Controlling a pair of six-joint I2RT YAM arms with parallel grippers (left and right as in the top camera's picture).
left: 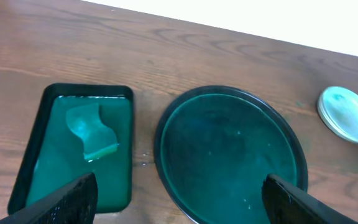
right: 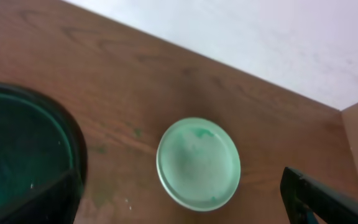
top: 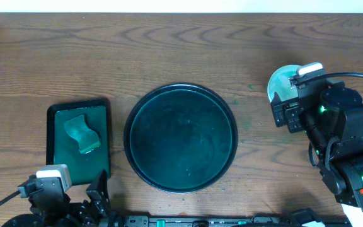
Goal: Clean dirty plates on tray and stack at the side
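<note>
- The round tray (top: 180,94) sits mid-worktop (top: 169,50), nearer the near edge, and carries no plates; only wet green film shows in it.
- The plates (top: 280,81) rest off the tray near the worktop's right edge, half hidden overhead by the right arm. The right wrist view shows one pale top face with teal smears; how many lie beneath I cannot tell.
- The right claw (right: 179,186) hovers above that stack, released, its jaws spread wide and nothing between them.
- The left claw (left: 180,180) hangs over the near end of the small rectangular tray (top: 54,142), also released and empty.
- The cloth (top: 82,133) lies in the small tray, touched by neither claw.
- Judged from this, the stacking looks done or nearly so, but the top plate's smears suggest the cleaning may count as incomplete.
- Risk: if the right claw descends off-centre, one finger could catch the rim and shove the stack towards the right edge, or tip the top plate.
- Risk: a wet, slick plate may slide when nudged, so the stack ends up skewed.
- Risk: if the left arm comes down low, a sideways sweep could clip either tray's raised rim and drag it.
</note>
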